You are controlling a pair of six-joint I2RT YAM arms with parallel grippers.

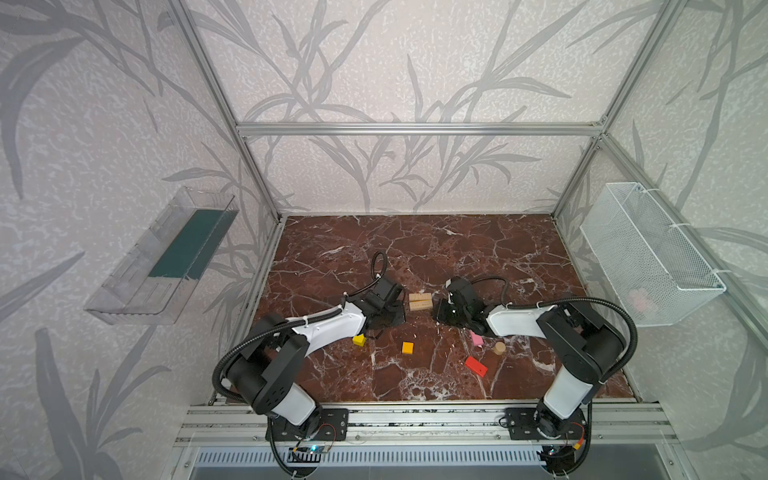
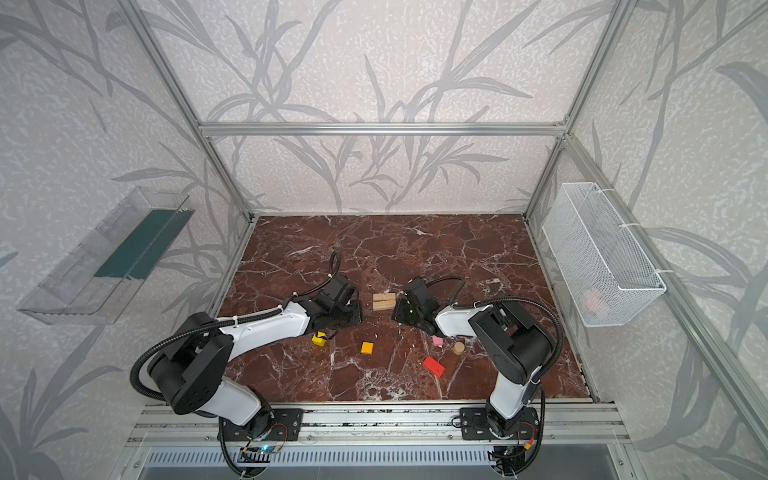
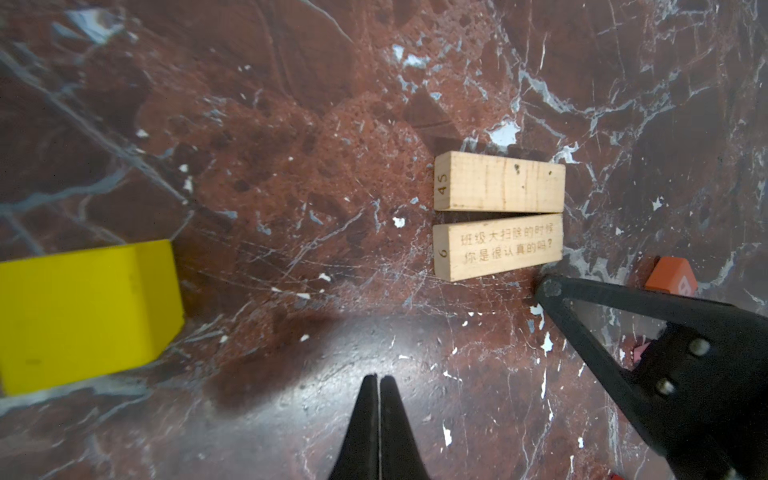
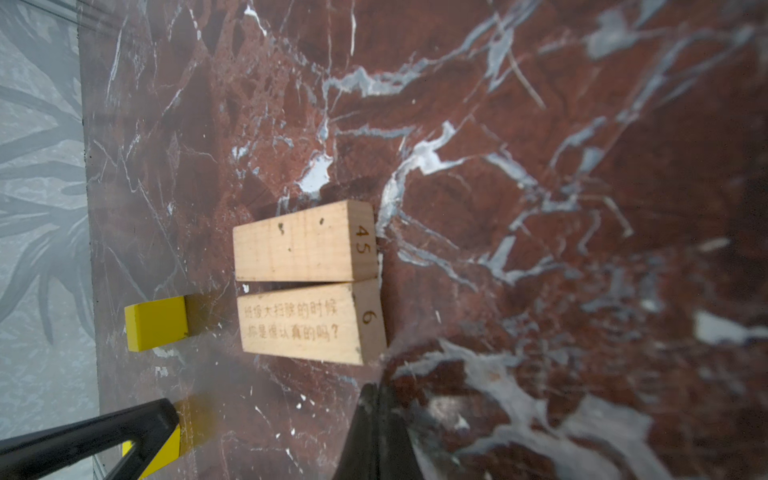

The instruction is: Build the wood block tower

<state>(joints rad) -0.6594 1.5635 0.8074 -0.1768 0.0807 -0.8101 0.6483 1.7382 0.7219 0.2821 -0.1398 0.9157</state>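
Two tan wooden planks [image 1: 420,302] lie flat, side by side, on the red-brown marble bench [image 1: 457,249]. Their end faces read "45" and "6". The "6" plank [image 3: 498,247] bears "班级大扫除的时候 你是很认真的吗?". The left gripper [image 3: 378,379] and right gripper [image 4: 376,387] sit at opposite plank ends, jaws closed and empty. The yellow wooden cube [image 1: 359,340], orange wooden cube [image 1: 407,348], pink brick [image 1: 477,339], red brick [image 1: 476,366] and tan cylinder [image 1: 499,347] lie loose, apart from the planks.

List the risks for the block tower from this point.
1. The two planks lie side by side with a thin wedge gap between them. The shut right gripper, close to one corner, could splay them.
2. The yellow cube sits partly hidden by the left arm; a sweep might knock it away.
3. The cylinder next to the right arm may roll if bumped.
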